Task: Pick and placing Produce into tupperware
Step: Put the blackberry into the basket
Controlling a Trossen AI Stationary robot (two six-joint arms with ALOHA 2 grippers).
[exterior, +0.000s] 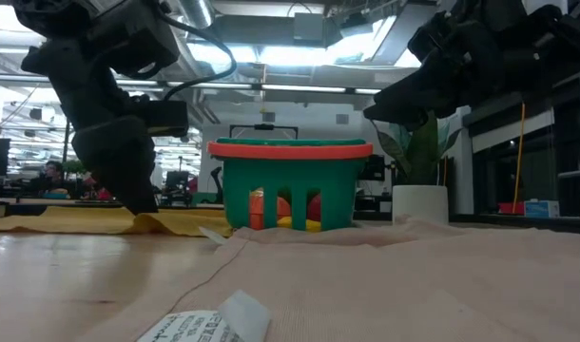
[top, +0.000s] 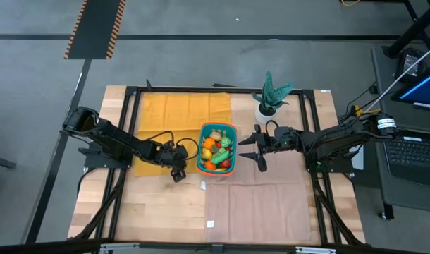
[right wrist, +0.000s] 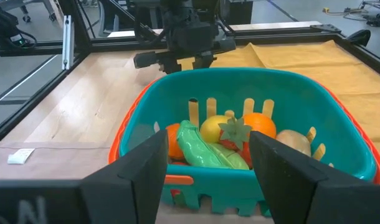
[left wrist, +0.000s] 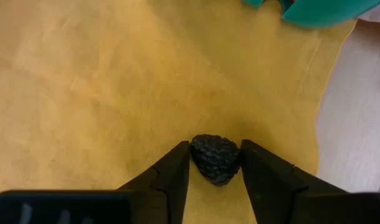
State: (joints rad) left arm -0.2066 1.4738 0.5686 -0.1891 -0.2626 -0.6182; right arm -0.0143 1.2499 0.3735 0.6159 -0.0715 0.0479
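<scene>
Two dark arms reach in toward the middle of the wooden surface point(top: 158, 212). On the left, the left gripper point(top: 176, 168) is down on the yellow cloth point(top: 187, 109), just beside the teal basket point(top: 233, 128). From its wrist camera its jaws stand narrow around a small dark, bumpy, berry-like piece point(left wrist: 216, 158), with a finger point(left wrist: 171, 177) touching each side of it as it rests on the cloth.

Centre of the surface, the basket sits at the edge of the yellow cloth, its orange rim up. Inside lies the produce point(right wrist: 230, 140): an orange, a yellow fruit, a green pod, a red piece with a green leafy top and a tan one, heaped together.

Further right, the right gripper point(top: 252, 149) hangs just beside the basket's other long side, over the pink cloth point(top: 264, 204), with its jaws spread wide and nothing between them. Behind it, a potted green plant point(top: 270, 95) in a white pot stands near the surface's far edge.
</scene>
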